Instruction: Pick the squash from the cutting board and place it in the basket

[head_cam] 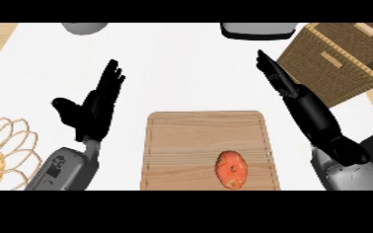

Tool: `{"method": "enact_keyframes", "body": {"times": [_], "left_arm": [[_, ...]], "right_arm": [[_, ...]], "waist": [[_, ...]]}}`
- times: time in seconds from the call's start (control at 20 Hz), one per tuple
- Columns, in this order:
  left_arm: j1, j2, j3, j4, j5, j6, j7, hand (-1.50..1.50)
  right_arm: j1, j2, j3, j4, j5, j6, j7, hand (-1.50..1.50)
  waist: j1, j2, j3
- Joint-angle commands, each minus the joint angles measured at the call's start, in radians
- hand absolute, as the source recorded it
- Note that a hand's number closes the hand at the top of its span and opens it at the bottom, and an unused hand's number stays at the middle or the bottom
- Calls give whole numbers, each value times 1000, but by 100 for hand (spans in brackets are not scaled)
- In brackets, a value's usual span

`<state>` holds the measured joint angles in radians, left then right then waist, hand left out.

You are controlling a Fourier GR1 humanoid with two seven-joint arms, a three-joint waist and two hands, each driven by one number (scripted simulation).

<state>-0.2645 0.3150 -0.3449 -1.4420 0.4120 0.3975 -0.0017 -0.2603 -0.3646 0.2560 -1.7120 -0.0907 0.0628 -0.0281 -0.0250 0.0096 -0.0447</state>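
No legible writing. We see squash (232, 170) on cutting board (211, 150), long axis near-vertical in view; left robot hand (93, 109) and right robot hand (306, 106) spread, holding nothing.

Bright, even light floods my view; the white table (182, 69) shows almost no shadows or glare, slightly soft throughout.
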Motion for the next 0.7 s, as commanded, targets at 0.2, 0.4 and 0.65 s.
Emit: {"method": "enact_keyframes", "body": {"times": [0.2, 0.4, 0.65], "left_arm": [[-13, 175, 70, 67, -28, -53, 70, 0], [31, 186, 55, 90, -5, -106, 87, 0], [56, 241, 113, 94, 12, -159, 102, 0]], "right_arm": [[-94, 94, -118, 124, -306, 188, -191, 150], [-101, -16, 151, 14, 54, 331, -391, -150], [101, 169, 358, -99, 324, 36, -430, -150]], "waist": [[69, 9, 51], [68, -5, 47], [22, -14, 45]]}}
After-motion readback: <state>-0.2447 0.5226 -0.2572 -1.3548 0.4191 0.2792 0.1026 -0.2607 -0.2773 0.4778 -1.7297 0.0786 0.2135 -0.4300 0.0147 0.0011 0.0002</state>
